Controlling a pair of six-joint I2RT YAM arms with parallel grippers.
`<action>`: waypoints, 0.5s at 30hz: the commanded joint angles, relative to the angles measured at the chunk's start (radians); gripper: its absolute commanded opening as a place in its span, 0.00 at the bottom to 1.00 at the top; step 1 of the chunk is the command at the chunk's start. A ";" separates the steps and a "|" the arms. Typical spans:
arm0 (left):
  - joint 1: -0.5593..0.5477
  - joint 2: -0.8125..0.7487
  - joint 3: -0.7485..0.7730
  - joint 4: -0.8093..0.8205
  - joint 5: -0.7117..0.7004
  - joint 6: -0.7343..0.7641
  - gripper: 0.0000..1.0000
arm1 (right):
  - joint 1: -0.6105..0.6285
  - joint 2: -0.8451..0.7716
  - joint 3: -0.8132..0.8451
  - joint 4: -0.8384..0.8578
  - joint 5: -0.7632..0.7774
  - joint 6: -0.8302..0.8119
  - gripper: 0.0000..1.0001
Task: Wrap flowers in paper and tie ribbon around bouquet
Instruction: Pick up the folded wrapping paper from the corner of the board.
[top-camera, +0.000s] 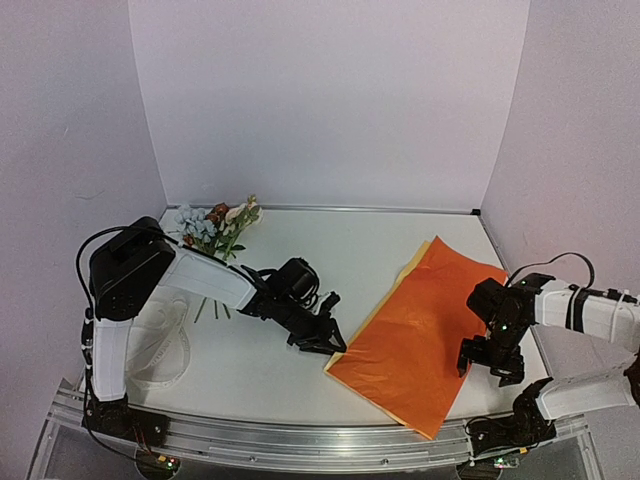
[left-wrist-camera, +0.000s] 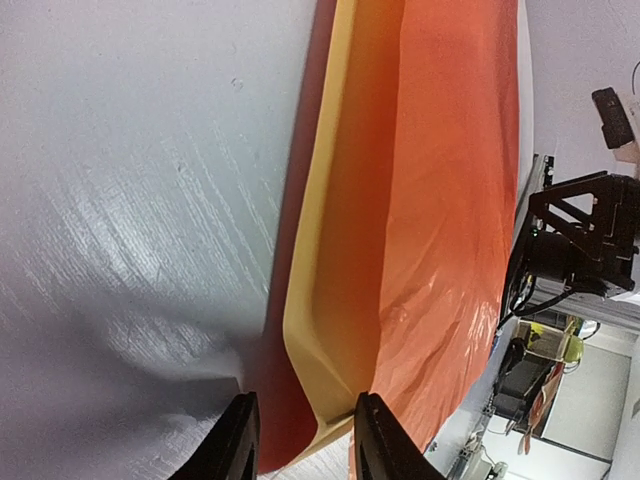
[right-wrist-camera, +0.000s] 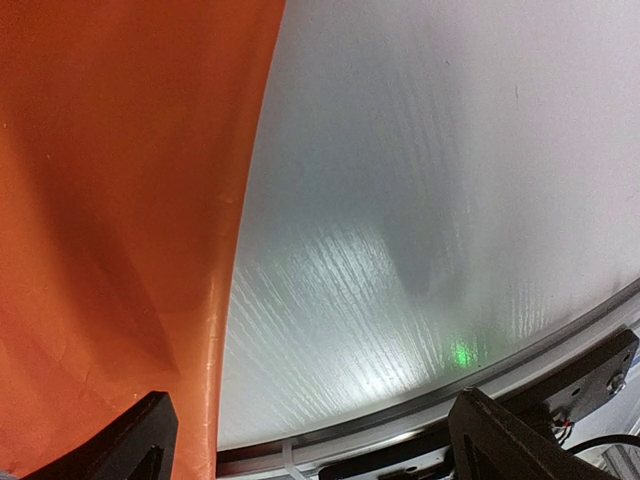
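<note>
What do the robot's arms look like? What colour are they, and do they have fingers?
Both arms are white tube-like pieces joined by chunky black joints. The left arm has a thin black cable looping off its big joint; the right arm has dark bands round its white part and a black wire too. Each ends in two flat black fingers.

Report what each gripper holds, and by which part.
Nothing is clamped yet. The left gripper straddles the left corner of the paper with a gap still showing between its fingers. The right gripper stands open at the paper's right edge, empty.
</note>
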 joint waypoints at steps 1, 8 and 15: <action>-0.005 0.022 0.055 0.001 0.024 -0.025 0.33 | -0.003 0.008 -0.010 0.010 0.021 0.016 0.97; -0.004 0.039 0.074 0.005 0.048 -0.057 0.16 | -0.003 0.028 -0.015 0.044 -0.005 0.016 0.97; -0.002 0.014 0.075 -0.024 0.045 -0.085 0.00 | 0.050 -0.031 0.052 -0.005 0.030 -0.122 0.98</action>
